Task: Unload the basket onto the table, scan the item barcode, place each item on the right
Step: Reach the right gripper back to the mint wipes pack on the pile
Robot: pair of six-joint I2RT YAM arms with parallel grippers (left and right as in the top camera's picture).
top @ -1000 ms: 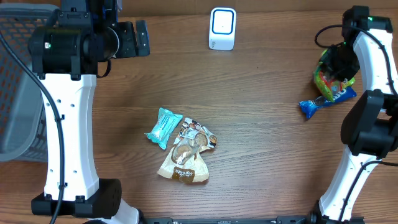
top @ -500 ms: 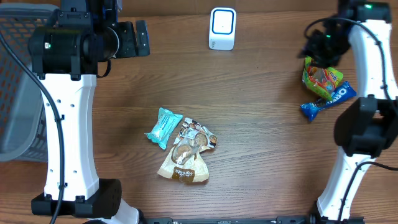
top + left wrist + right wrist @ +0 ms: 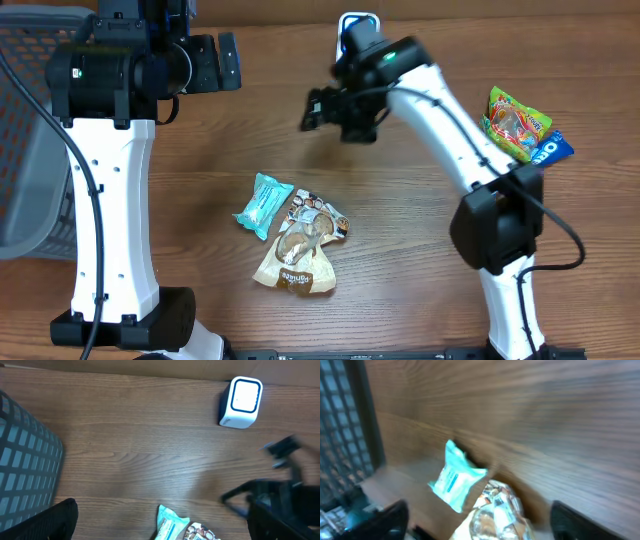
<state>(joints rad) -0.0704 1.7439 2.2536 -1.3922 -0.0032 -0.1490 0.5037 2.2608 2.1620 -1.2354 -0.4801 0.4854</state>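
Note:
A teal packet [image 3: 263,204] [image 3: 455,480] lies mid-table beside a brown snack bag [image 3: 298,262] [image 3: 497,516] with a printed top edge. The white scanner [image 3: 358,28] [image 3: 241,402] stands at the far edge, partly covered by my right arm. My right gripper [image 3: 330,118] [image 3: 485,522] hangs open and empty above the table, in front of the scanner and farther back than the packets. My left gripper [image 3: 230,62] is open and empty at the far left, its finger [image 3: 55,520] dark at the frame's bottom. A green candy bag [image 3: 515,120] lies at the right on a blue cookie pack [image 3: 552,150].
A grey mesh basket [image 3: 25,130] [image 3: 25,465] [image 3: 345,420] stands at the table's left edge. My right arm stretches from the front right across the middle of the table. The left arm's white column rises at the front left.
My right gripper let go of the green candy bag at the right, opened wide and swung left to the middle of the table. The left arm has not moved.

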